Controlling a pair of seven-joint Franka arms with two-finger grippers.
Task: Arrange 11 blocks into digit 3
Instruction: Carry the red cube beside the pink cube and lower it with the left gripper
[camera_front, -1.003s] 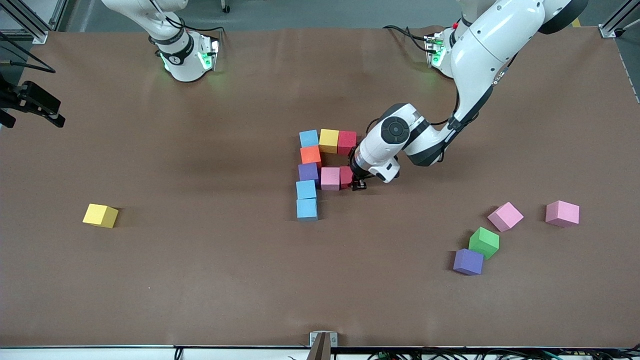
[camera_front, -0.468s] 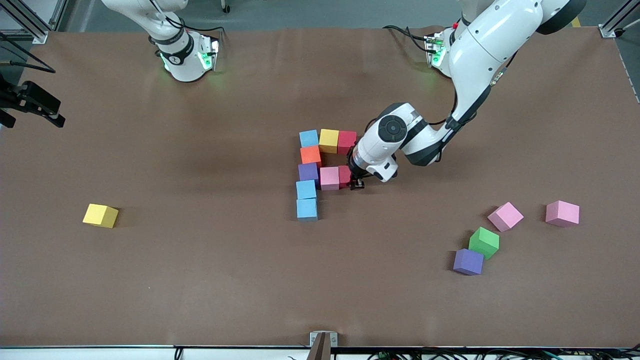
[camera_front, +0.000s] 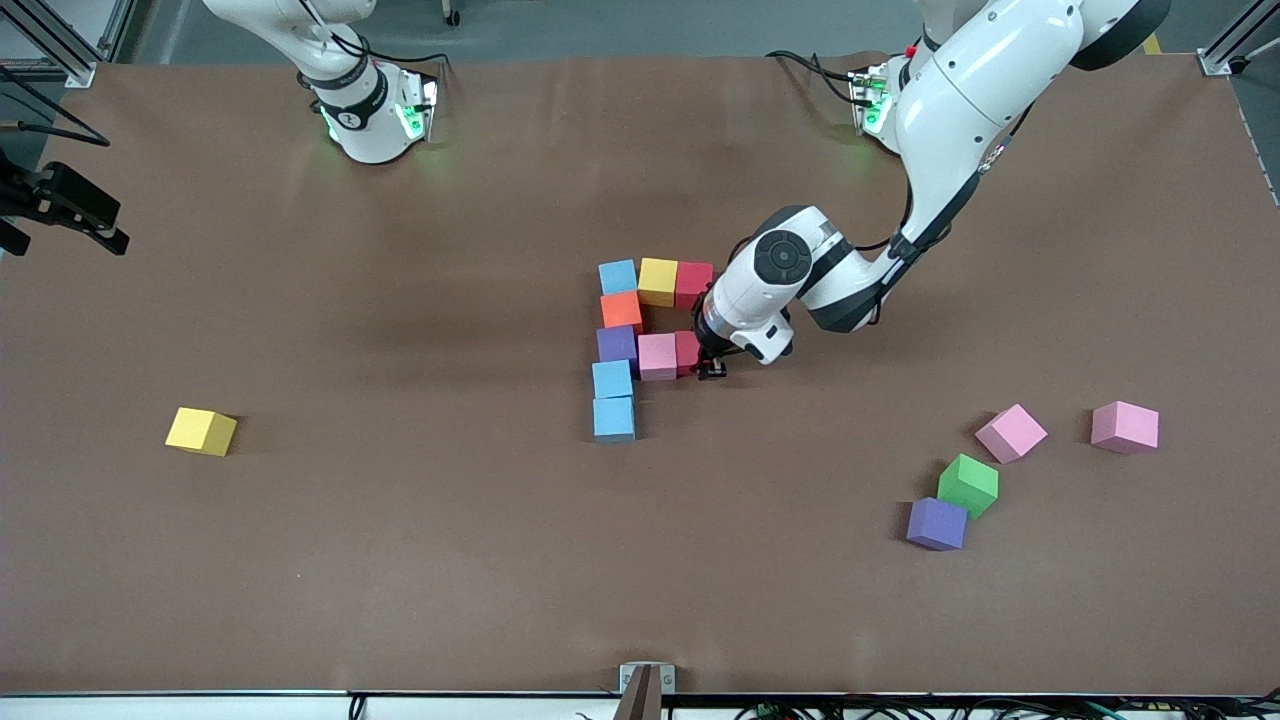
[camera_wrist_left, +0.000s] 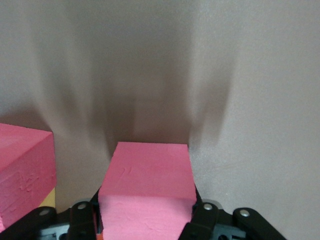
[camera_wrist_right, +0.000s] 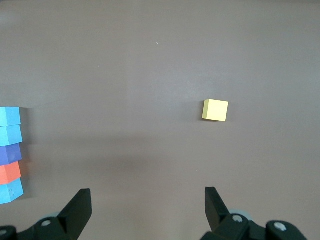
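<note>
We see the partial digit 3 (camera_front: 640, 340) mid-worktop: blue, yellow, red row, a column of orange, purple and two blue, and a pink block (camera_front: 658, 357) in the middle row. Left end effector (camera_front: 712, 368) is down at that row's end, fingers closed on a red block (camera_front: 687, 352) touching the pink one; another red block (camera_front: 694, 284) sits just beside it. Loose pink, green (camera_front: 968, 484) and purple blocks lie near one another toward the left arm's end. Right end effector (camera_wrist_right: 147, 212) waits wide open, holding nothing, over bare worktop (camera_front: 400, 560) with a stray yellow block (camera_wrist_right: 215, 110) near it. No readable labels.
</note>
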